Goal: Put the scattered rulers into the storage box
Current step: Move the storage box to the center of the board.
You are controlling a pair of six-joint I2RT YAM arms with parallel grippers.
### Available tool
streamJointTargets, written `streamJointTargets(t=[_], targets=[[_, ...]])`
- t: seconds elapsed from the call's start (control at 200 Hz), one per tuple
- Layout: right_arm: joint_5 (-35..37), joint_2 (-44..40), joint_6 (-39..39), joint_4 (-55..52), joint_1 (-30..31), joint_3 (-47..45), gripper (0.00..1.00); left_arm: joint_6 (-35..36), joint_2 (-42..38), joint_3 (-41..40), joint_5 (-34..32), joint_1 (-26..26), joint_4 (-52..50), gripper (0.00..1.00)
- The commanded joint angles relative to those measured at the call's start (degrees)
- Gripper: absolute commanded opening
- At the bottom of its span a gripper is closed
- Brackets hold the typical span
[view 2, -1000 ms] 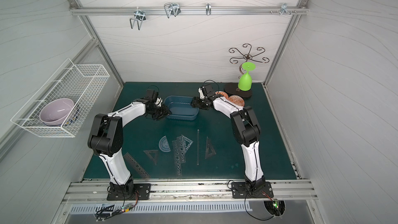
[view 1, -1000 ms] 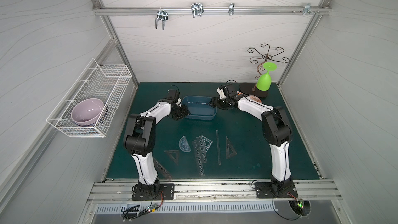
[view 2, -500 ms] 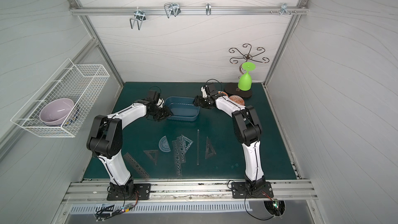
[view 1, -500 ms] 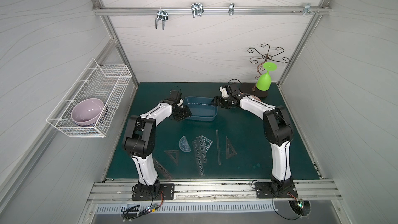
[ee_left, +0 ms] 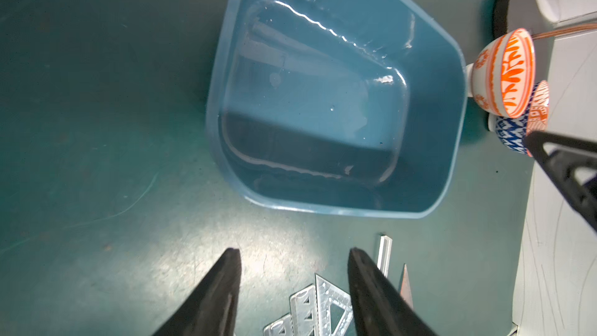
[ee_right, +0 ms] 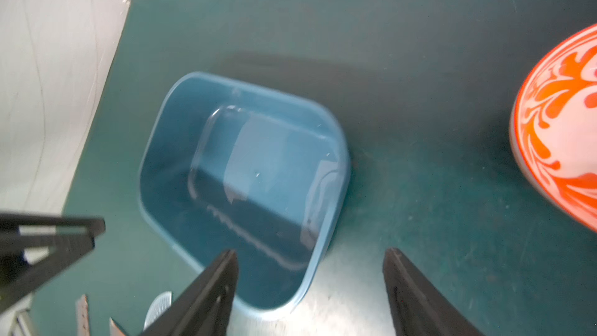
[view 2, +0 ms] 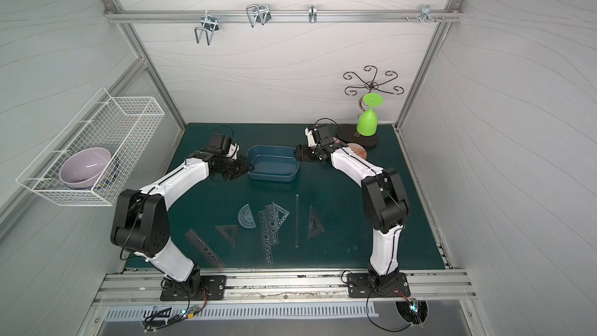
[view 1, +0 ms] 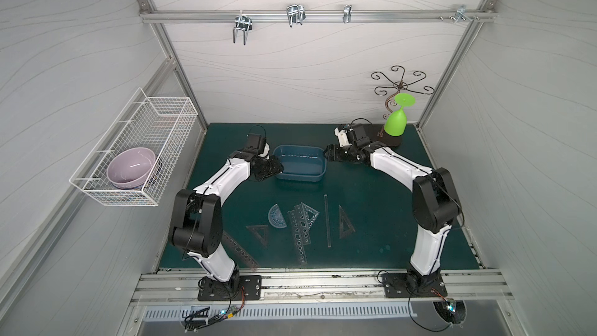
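The storage box sits between the left pincer and right pincer, each just beside one end, both released and empty.

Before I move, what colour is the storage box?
The storage box is plain blue-grey, no pattern; the left wrist view shows it best.

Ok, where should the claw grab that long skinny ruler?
Pinch the straight ruler near its middle, across the narrow width, coming straight down from above. It lies flat on the mat, touching nothing else, with bare mat along both long edges. A middle grip should keep the long strip from tipping.
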Motion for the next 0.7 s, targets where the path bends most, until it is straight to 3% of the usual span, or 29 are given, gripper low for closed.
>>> streamJointTargets(t=[0.0, 0.3, 0.695], targets=[[3.5, -3.4, -3.3, 0.6, 6.2, -4.1, 0.74, 0.2, -2.2, -1.3, -0.1, 0.2, -0.7, 0.57], [3.3, -1.5, -4.3, 2.0, 14.6, -6.4, 0.72, 1.7, -6.4, -3.5, -2.9, 0.3, -4.3, 0.56], [1.6, 3.6, -4.6, 3.1, 12.1, -5.9, 0.71, 3.8, -12.1, -7.8, -5.4, 0.2, -5.8, 0.56]])
